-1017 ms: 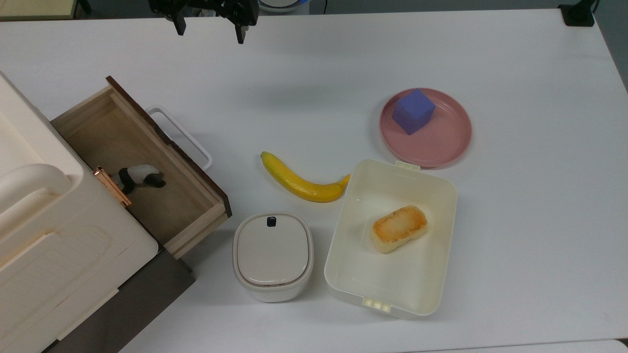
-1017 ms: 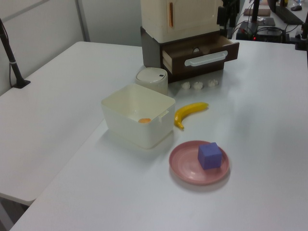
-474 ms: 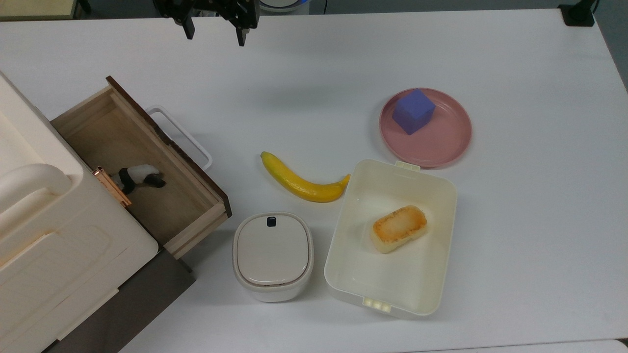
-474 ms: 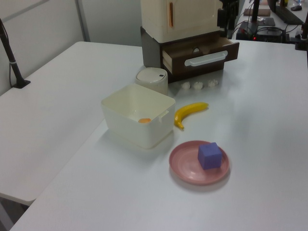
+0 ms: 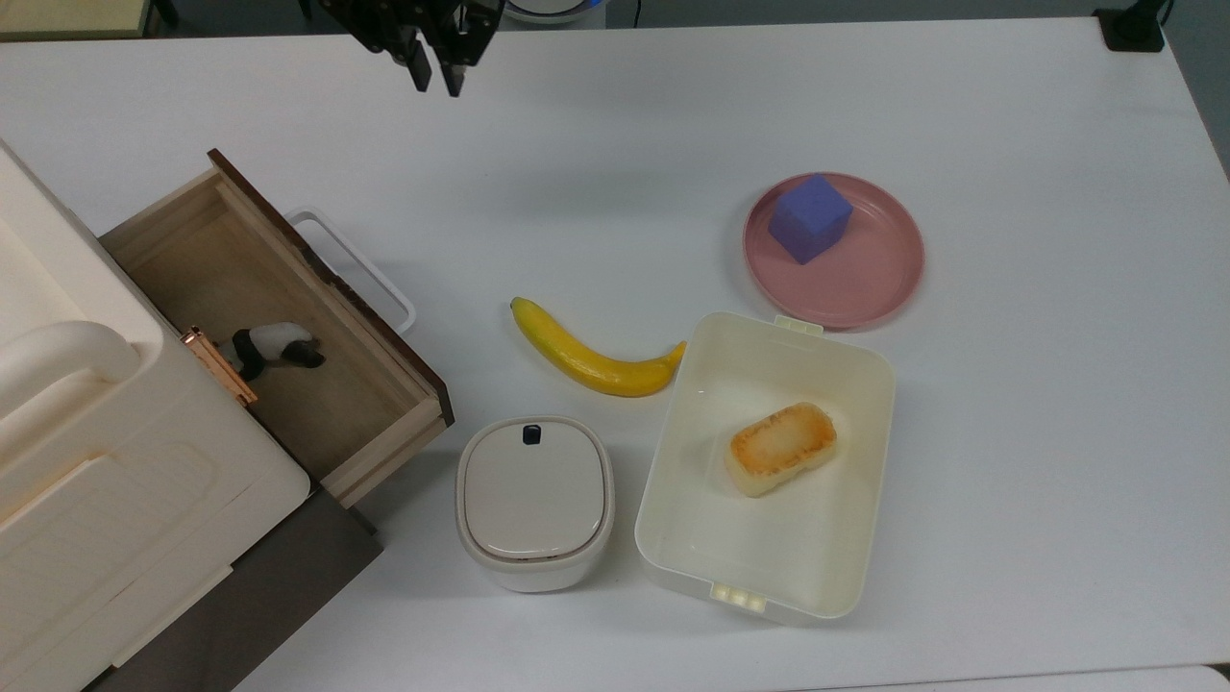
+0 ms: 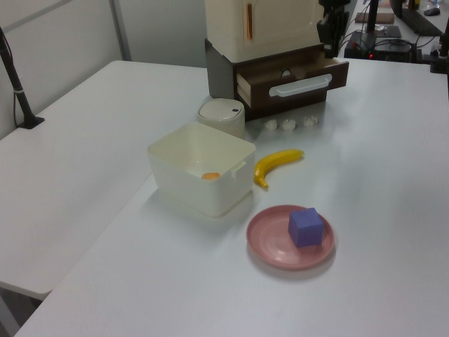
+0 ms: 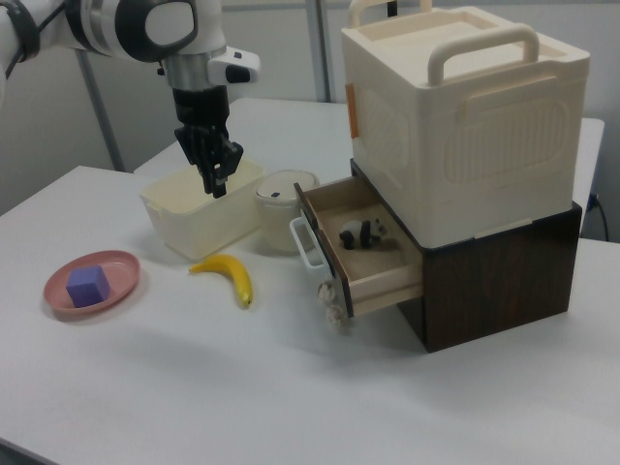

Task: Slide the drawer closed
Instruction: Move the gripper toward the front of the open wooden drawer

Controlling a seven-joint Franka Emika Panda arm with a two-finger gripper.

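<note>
Above the table's far edge in the top view, the gripper (image 5: 434,82), fingers nearly together, hangs well apart from the open drawer (image 5: 274,317), where a glancing push could skew it or snag its white handle (image 5: 357,267).

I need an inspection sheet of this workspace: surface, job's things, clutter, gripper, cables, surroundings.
Surface: white table, no spills seen.
Job's things: drawer is pulled out of the dark cabinet; white loop handle is free; a small panda figure lies inside.
Clutter: banana, lidded cream container, open cream tub with a bread piece, pink plate with a purple cube.
Gripper: gripper is above the table, apart from the drawer, fingers close together, holding nothing.
Cables: black cable at the left view's left edge.
Surroundings: cream storage box sits on the cabinet.
</note>
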